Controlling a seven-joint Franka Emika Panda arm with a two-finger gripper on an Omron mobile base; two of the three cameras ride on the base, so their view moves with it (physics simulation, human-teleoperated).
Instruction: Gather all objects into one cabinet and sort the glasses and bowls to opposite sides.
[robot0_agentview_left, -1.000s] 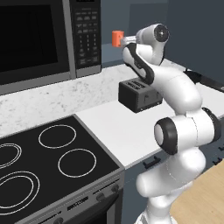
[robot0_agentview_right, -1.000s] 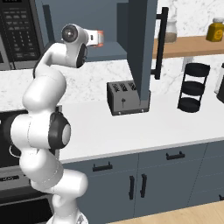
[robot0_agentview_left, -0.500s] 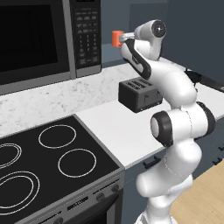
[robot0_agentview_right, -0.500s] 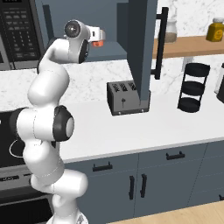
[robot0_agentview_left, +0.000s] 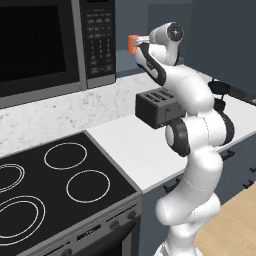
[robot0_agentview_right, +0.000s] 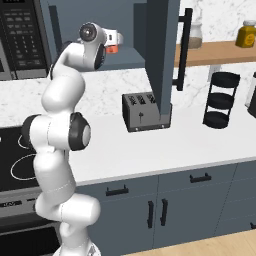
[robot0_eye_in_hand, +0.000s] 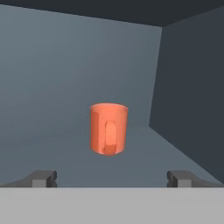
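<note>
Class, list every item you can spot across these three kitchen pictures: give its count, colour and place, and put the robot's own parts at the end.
mug: one, orange-red, upright on the cabinet shelf, handle facing the hand camera
cabinet: one, slate-blue, on the wall; its door stands open
toaster: one, dark, on the counter
counter: one, white
microwave: one, black, above the stove
stove: one, black, left of the counter
tiered stand: one, black, right on the counter
jars: two, one yellow and one pale, on the wooden shelf
gripper: one, dark fingertips, open, short of the mug
</note>
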